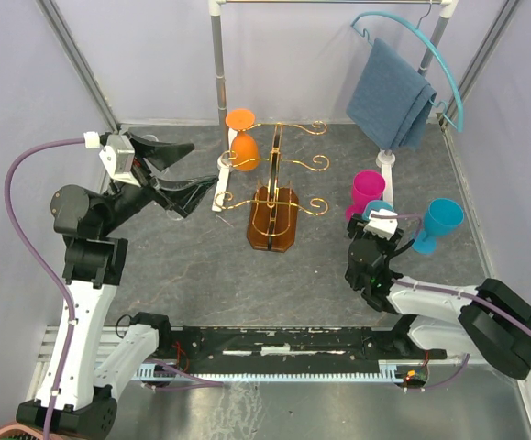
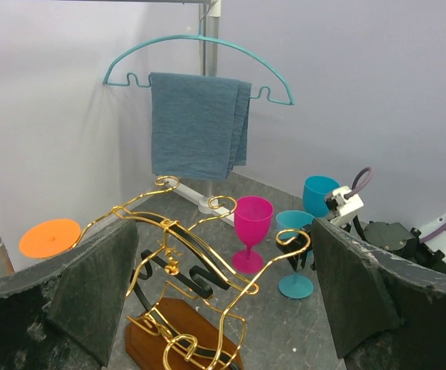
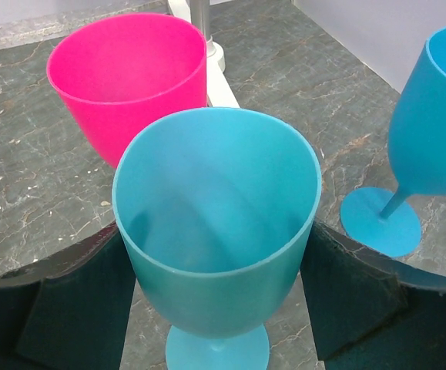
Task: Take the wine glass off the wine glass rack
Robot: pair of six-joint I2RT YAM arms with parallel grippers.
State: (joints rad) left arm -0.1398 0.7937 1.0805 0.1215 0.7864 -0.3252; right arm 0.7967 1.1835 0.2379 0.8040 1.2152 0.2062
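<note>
The gold wire wine glass rack (image 1: 279, 170) stands on its brown oval base (image 1: 272, 225) mid-table. An orange wine glass (image 1: 242, 147) hangs upside down on its upper left arm; its foot shows in the left wrist view (image 2: 49, 237). My left gripper (image 1: 201, 170) is open and empty just left of the rack (image 2: 199, 262), level with its arms. My right gripper (image 1: 375, 222) is closed on a teal wine glass (image 3: 219, 223) that stands upright on the table.
A pink glass (image 1: 368, 191) and a blue glass (image 1: 441, 220) stand upright by the right gripper. A white pole stand (image 1: 389, 160) holds a teal hanger with a grey-blue towel (image 1: 392, 92) at the back right. A grey pole (image 1: 219, 64) rises behind the rack. Walls enclose the table.
</note>
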